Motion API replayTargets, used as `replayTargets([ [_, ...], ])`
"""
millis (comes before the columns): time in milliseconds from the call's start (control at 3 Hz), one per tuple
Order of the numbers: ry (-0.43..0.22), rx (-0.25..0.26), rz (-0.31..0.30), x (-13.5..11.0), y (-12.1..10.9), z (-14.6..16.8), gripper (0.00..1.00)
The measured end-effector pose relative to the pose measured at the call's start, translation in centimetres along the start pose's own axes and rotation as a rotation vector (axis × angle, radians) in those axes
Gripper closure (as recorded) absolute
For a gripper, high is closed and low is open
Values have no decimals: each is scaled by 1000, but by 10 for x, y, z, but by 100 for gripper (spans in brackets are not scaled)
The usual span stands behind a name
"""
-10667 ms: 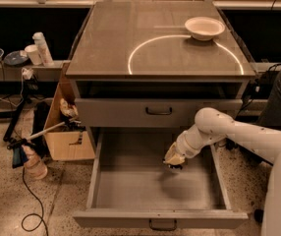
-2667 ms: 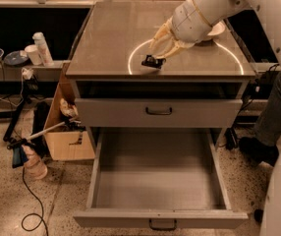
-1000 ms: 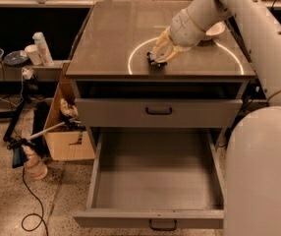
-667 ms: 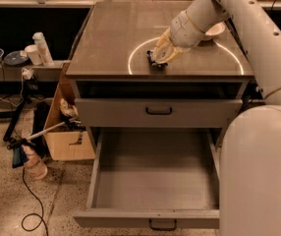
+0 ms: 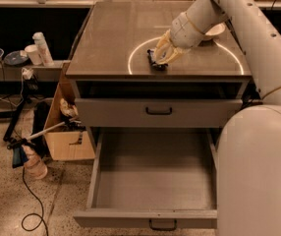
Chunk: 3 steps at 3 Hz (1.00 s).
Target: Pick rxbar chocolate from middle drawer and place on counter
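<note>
A: Counting the counter (image 5: 111, 28) first: what sits on it?

B: One rxbar chocolate (image 5: 154, 63), dark wrapper, lying flat just inside the left stretch of the one white arc (image 5: 132, 59). One white bowl (image 5: 215, 30) near the right rear, well apart from the bar.

A: Grippers?

B: One gripper (image 5: 163, 59), pale yellow, lowered onto the bar from the right and touching it. Whether it clamps the bar or merely rests against it, I cannot tell.

A: Drawers?

B: Two in view. One middle drawer (image 5: 145, 217), pulled fully out, its grey floor bare, one dark pull handle (image 5: 161, 225) on the front. One closed drawer front (image 5: 116, 113) above it, likewise with one dark handle (image 5: 158, 111).

A: Floor items, left side?

B: One open cardboard box (image 5: 69, 144) beside the cabinet, one spray bottle (image 5: 32, 163) leaning by it, one black cable (image 5: 30, 200) trailing over the speckled floor.
</note>
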<state>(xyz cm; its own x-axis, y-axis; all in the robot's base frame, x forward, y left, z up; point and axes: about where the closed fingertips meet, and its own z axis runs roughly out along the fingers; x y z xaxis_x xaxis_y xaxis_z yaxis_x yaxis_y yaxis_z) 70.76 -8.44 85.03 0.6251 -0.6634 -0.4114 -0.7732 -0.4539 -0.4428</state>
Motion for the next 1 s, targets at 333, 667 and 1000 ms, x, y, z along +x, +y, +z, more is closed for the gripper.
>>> replayTargets([
  [333, -2, 7, 2, 0, -3, 2, 60],
  [667, 6, 16, -10, -4, -15, -3, 37],
  [1000, 19, 43, -32, -10, -35, -11, 14],
])
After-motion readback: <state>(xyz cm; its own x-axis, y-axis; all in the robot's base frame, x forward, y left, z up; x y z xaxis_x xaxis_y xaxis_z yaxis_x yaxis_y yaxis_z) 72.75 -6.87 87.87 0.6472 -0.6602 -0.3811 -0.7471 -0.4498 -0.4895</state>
